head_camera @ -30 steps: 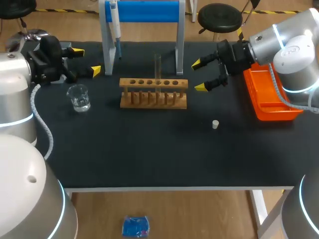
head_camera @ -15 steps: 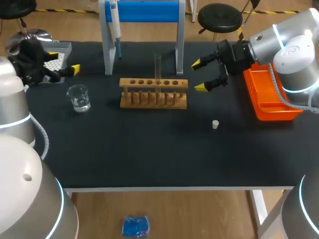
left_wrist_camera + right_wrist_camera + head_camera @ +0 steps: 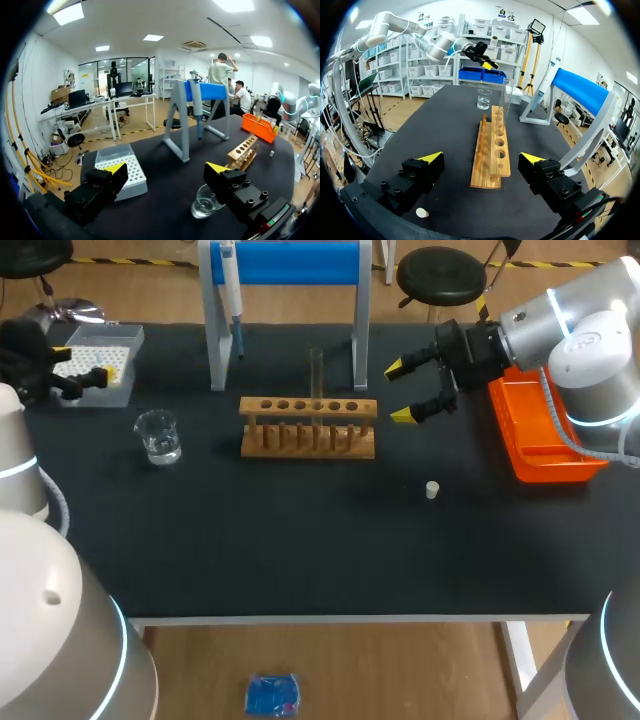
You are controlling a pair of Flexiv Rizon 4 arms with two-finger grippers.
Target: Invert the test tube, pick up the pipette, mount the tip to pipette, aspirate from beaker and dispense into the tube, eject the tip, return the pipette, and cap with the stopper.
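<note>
The surface [image 3: 300, 550] is matt black, with a cloth-like look. The rack [image 3: 308, 440] is pale bare wood. The beaker [image 3: 158, 436] and test tube [image 3: 317, 375] are clear, shiny glass. The orange bin [image 3: 555, 468] looks like smooth, glossy plastic.

Left hand [image 3: 166, 168] gapes (off at far left); right hand [image 3: 481, 157] gapes too.

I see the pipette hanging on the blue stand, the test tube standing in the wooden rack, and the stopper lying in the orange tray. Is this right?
Not quite. The stopper lies on the black table, apart from the orange tray; the head view shows it. The pipette and test tube are as you say.
</note>
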